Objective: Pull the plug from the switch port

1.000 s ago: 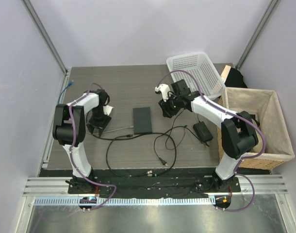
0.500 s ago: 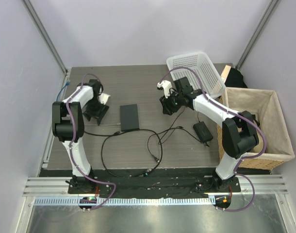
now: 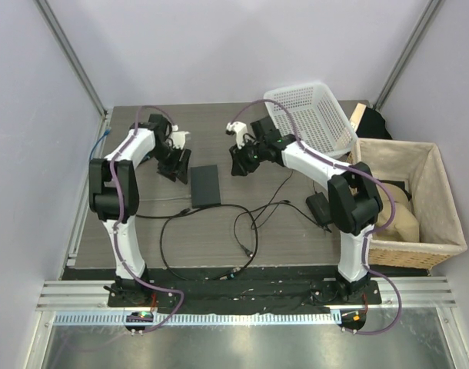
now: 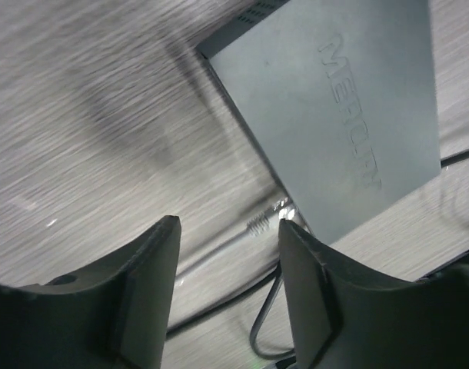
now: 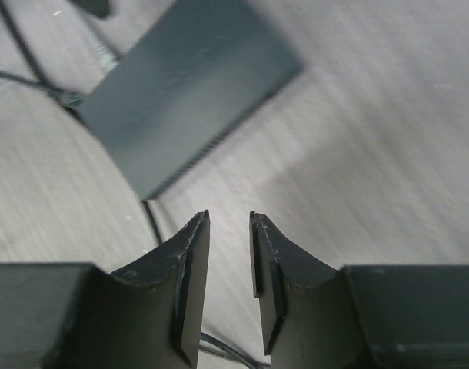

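Note:
The flat dark-grey switch (image 3: 205, 185) lies on the table between my grippers. A clear plug (image 4: 277, 211) on a grey cable sits in a port at its left edge. A black cable (image 3: 173, 219) meets the near edge. My left gripper (image 3: 175, 165) is open and empty just left of the switch's far end. In the left wrist view (image 4: 227, 227) it hangs above the plug and the switch (image 4: 334, 115). My right gripper (image 3: 240, 161) is right of the switch with jaws slightly apart and empty. The right wrist view (image 5: 228, 219) shows the switch (image 5: 181, 92) ahead of it.
A black power brick (image 3: 320, 207) lies at the right with looped black cables (image 3: 250, 227) in front. A white plastic basket (image 3: 307, 115) stands at the back right. A fabric-lined bin (image 3: 407, 200) stands at the right edge.
The switch has slid left with its cables. My left gripper has moved up and right to the switch's far left side. My right gripper has moved left toward the switch.

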Available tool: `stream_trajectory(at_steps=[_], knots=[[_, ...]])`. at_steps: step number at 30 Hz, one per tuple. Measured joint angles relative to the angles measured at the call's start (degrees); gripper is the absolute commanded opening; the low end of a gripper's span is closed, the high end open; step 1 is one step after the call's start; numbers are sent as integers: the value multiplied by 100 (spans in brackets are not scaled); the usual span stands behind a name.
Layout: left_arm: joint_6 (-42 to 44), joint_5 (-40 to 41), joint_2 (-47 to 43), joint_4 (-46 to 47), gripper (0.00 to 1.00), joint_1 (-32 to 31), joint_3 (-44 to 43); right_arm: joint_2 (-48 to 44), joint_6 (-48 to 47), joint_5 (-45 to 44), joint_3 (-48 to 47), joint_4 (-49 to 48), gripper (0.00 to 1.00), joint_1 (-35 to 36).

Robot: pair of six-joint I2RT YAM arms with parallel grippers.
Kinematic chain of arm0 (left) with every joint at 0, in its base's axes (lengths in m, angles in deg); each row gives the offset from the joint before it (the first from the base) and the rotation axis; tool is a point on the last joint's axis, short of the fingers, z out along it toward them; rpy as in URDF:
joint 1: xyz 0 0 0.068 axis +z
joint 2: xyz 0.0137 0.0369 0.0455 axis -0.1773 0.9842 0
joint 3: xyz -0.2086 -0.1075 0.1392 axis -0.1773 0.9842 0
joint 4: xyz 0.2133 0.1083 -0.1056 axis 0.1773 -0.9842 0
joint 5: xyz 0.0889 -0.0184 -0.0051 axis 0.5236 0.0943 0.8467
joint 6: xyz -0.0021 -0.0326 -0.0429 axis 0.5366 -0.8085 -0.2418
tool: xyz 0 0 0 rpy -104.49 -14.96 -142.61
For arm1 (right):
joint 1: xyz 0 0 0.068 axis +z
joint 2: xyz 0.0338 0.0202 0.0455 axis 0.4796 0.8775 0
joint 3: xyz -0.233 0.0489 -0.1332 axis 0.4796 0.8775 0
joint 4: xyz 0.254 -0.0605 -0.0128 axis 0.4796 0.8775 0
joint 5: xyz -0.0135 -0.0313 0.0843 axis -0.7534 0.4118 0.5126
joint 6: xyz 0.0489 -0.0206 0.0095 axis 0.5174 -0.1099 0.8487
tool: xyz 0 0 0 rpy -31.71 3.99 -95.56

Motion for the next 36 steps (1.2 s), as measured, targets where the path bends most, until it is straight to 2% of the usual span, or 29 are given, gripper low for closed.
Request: stream_trajectory(at_steps=[1,4,11,14,18,21,22,25,31,36], knots=[[-92,-52,90,50,49,0,35,52,37,22,-9,-4,34,68],[-286,-149,374,127,45,-24,79,140,138,72,-9,-2,34,302],[-693,-579,588,238,45,-225,85,140,170,26,-7,-37,34,407],[-881,-881,588,337,48,-313,125,138,120,-39,17,-37,34,400],[-1008,-1202,562,424,58,-310,280,138,35,-103,94,-22,34,433],[-1051,-1311,463,468,63,-188,437,140,-31,-136,122,-7,23,518],[-1049,-1344,426,485,63,-127,470,142,-57,-144,122,-11,13,557],[-997,-1547,391,509,61,24,485,243,-81,-153,120,-68,1,638],[-850,-1937,498,498,56,87,485,809,28,-90,98,-155,1,702],[-605,-2306,721,348,54,63,487,868,63,-168,44,-304,1,702]])
